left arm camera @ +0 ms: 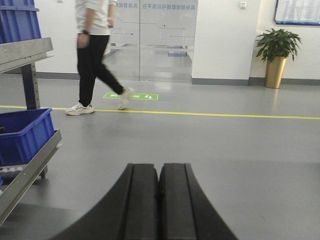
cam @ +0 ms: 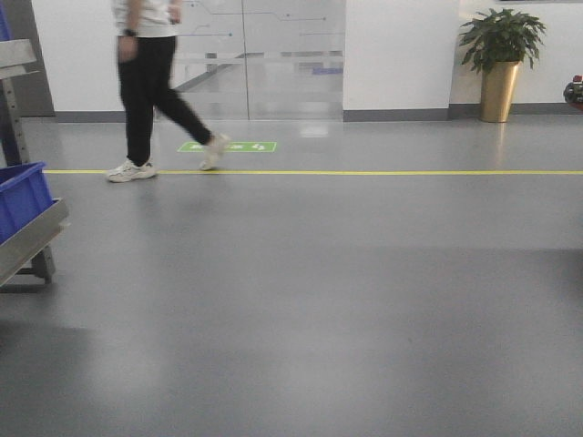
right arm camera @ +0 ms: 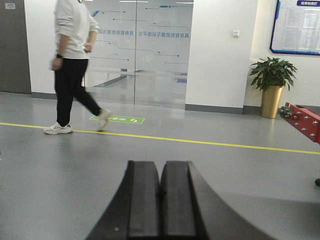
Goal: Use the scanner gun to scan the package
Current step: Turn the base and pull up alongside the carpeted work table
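**Both end effectors closed on nothing, facing an open floor**

The left end effector (left arm camera: 159,200) is pressed shut: its two black fingers (left arm camera: 142,200) meet along a thin seam, with nothing held between them. The right end effector (right arm camera: 161,200) stands the same way, its fingers (right arm camera: 177,200) touching along their length and gripping nothing. Both point out level over the grey floor (left arm camera: 225,145).

Neither the package nor the scanner gun shows in any of the three views, so their place cannot be told.

To the left of the left end effector, a blue bin (left arm camera: 22,135) sits on a sloping metal rack (left arm camera: 30,167); a second blue bin rests on the shelf above (only its lower part is in view). Farther out, a yellow line (left arm camera: 225,115) runs across the floor from side to side. Just beyond it lies a green floor sticker (left arm camera: 131,95), in front of frosted glass doors (left arm camera: 160,40).

A person (left arm camera: 92,50) in a white top, black trousers and pale trainers is caught mid-stride at the line, one foot flat near it and the other heel lifted over the sticker. Against the white wall to the right of the doors stands a potted plant (left arm camera: 277,45) in a tall gold pot (left arm camera: 275,72). In the right wrist view, a red metal part (right arm camera: 305,120) with bolts juts in from the right edge, near the plant, and a blue-framed notice board (right arm camera: 297,25) hangs on the wall above.
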You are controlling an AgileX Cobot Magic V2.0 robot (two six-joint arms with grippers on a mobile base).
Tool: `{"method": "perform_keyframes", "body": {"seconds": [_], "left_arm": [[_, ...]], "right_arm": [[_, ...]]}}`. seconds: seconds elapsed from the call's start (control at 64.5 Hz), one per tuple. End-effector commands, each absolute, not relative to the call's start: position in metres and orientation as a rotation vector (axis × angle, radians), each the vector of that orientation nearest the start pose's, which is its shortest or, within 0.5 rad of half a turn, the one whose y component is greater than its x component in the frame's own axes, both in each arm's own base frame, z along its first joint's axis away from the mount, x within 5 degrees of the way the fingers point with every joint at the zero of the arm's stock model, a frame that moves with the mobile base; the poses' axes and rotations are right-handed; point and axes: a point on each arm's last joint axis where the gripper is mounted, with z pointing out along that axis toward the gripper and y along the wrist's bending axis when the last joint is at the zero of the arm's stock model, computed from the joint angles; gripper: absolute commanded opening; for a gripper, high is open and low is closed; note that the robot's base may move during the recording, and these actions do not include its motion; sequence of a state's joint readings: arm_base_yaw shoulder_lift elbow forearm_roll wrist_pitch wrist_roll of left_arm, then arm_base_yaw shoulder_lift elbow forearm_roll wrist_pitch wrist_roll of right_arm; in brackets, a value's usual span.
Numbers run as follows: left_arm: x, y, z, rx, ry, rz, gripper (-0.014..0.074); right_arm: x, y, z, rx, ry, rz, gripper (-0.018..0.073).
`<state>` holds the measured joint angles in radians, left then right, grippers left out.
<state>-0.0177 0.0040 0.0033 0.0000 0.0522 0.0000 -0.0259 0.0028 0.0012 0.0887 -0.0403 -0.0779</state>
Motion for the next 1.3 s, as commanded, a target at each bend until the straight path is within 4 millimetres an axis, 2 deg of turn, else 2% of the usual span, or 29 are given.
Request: {"method": "perform_keyframes", "body": {"seconds": [0.0, 1.286], "left_arm": [[0.0564, -0.0007, 0.2099, 0.01, 1.519, -0.01, -0.0111], [0.0564, -0.0007, 0.2099, 0.01, 1.519, -0.01, -0.0111]], "right_arm": [[0.0555, -0.002, 0.2186, 0.028, 1.424, -0.021, -0.0162], [0.0555, -0.002, 0.2186, 0.028, 1.424, -0.021, -0.0162]]}}
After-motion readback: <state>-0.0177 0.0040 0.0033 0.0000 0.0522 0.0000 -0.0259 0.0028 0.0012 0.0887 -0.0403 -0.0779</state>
